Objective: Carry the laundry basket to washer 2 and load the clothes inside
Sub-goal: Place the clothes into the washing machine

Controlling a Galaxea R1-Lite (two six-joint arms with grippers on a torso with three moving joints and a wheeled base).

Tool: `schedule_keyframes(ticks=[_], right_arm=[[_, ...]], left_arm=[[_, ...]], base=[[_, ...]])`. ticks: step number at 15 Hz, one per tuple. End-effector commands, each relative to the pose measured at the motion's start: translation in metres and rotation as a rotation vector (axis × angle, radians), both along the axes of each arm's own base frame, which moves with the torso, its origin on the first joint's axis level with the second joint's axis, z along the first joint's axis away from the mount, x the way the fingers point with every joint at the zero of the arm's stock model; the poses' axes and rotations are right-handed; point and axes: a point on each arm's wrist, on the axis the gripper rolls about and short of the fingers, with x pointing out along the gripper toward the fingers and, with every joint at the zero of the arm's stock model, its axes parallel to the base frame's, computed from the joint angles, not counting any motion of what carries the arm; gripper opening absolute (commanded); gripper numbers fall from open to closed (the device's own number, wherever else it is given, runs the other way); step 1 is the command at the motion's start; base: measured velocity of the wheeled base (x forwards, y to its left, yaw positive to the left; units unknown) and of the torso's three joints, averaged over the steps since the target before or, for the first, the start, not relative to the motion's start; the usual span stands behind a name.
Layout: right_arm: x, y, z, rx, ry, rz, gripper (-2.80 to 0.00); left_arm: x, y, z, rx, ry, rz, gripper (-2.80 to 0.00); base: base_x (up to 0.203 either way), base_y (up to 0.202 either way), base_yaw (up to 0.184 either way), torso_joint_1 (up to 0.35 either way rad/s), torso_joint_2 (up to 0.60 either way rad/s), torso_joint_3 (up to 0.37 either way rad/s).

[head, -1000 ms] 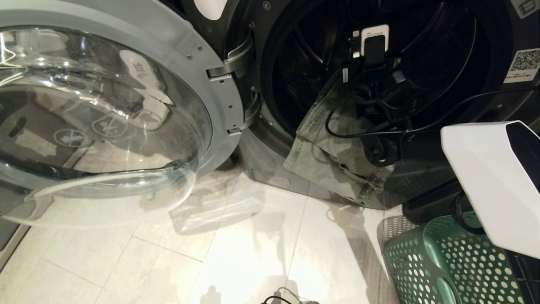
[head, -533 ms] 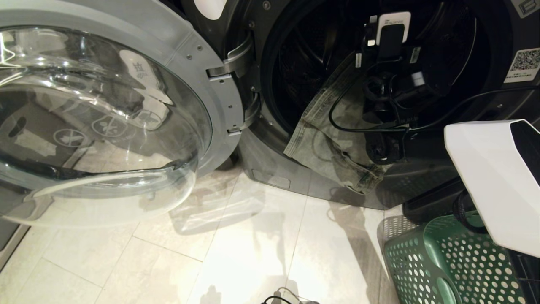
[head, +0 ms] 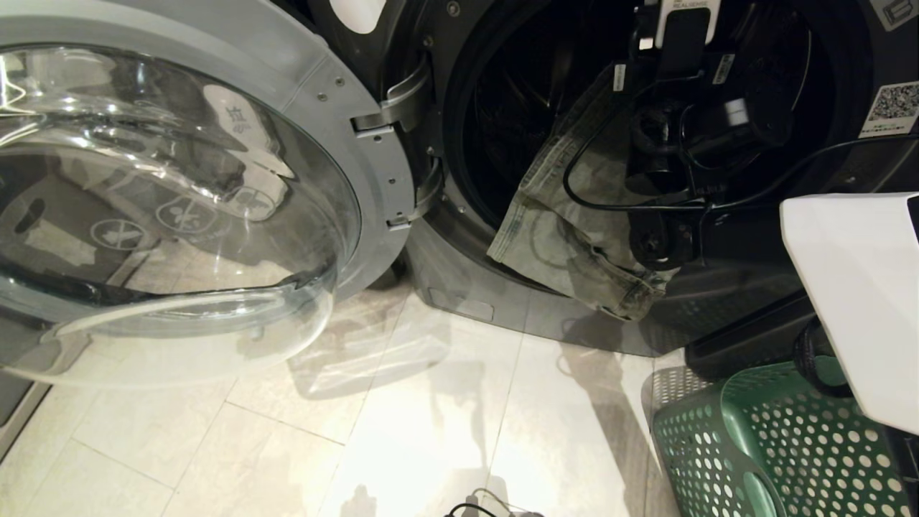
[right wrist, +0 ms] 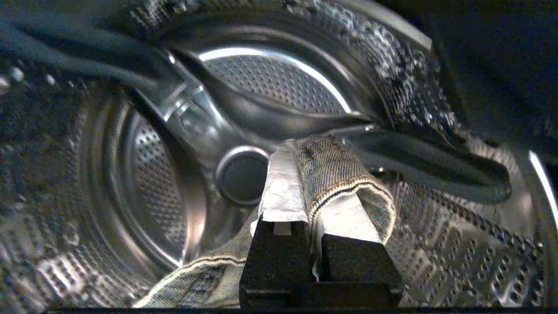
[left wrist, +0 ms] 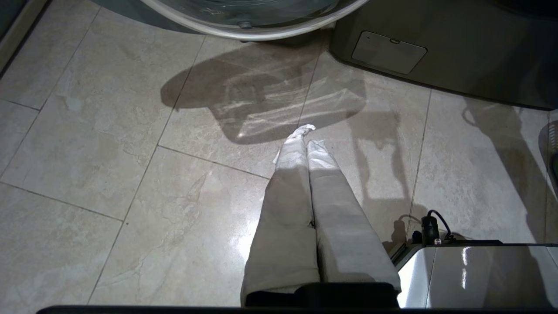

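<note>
The washer (head: pixel 467 280) stands open, with its dark drum (head: pixel 517 108) ahead of me. Faded denim jeans (head: pixel 567 215) hang out over the lower rim of the opening. My right arm (head: pixel 668 136) reaches into the drum. In the right wrist view my right gripper (right wrist: pixel 301 148) is shut on a fold of the jeans (right wrist: pixel 340 170), facing the perforated drum wall (right wrist: pixel 270 78). The green laundry basket (head: pixel 761 445) sits on the floor at the lower right, and what lies in it is hidden. My left gripper (left wrist: pixel 306 133) hangs shut and empty above the tiles.
The round glass washer door (head: pixel 179 201) swings wide open on the left, over the pale tiled floor (head: pixel 402 431). A white part of my own body (head: pixel 854 301) overhangs the basket. The washer's lower panel (left wrist: pixel 388 52) is near the left arm.
My right arm has gone up and further into the drum, pulling the jeans higher so less of them hangs below the rim. The left arm has stayed still.
</note>
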Motion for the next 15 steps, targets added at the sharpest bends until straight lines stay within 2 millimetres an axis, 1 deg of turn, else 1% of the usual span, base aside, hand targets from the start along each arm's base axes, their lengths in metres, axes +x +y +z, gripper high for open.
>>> schedule_keyframes(ticks=[1, 5, 7, 12, 14, 15], right_arm=[[-0.009, 0.0, 0.01, 0.01, -0.026, 0.004, -2.8], [-0.018, 0.005, 0.015, 0.015, -0.058, 0.003, -2.8], [-0.023, 0.003, 0.021, 0.021, -0.072, 0.002, -2.8], [-0.026, 0.005, 0.023, 0.025, -0.076, 0.009, -2.8], [-0.018, 0.008, 0.012, 0.018, -0.047, 0.011, -2.8], [-0.01, 0.011, 0.002, 0.011, -0.026, 0.011, -2.8]], left_arm=[[0.0, 0.0, 0.0, 0.0, 0.001, 0.0, -2.8], [0.0, 0.0, 0.0, 0.0, 0.0, 0.001, -2.8], [0.0, 0.0, 0.0, 0.0, 0.002, 0.0, -2.8], [0.0, 0.0, 0.0, 0.0, 0.001, 0.0, -2.8], [0.0, 0.0, 0.0, 0.0, 0.001, 0.0, -2.8], [0.0, 0.0, 0.0, 0.0, 0.001, 0.001, -2.8]], base=[[0.0, 0.0, 0.0, 0.0, 0.0, 0.0], [0.0, 0.0, 0.0, 0.0, 0.0, 0.0], [0.0, 0.0, 0.0, 0.0, 0.0, 0.0], [0.0, 0.0, 0.0, 0.0, 0.0, 0.0], [0.0, 0.0, 0.0, 0.0, 0.0, 0.0], [0.0, 0.0, 0.0, 0.0, 0.0, 0.0]])
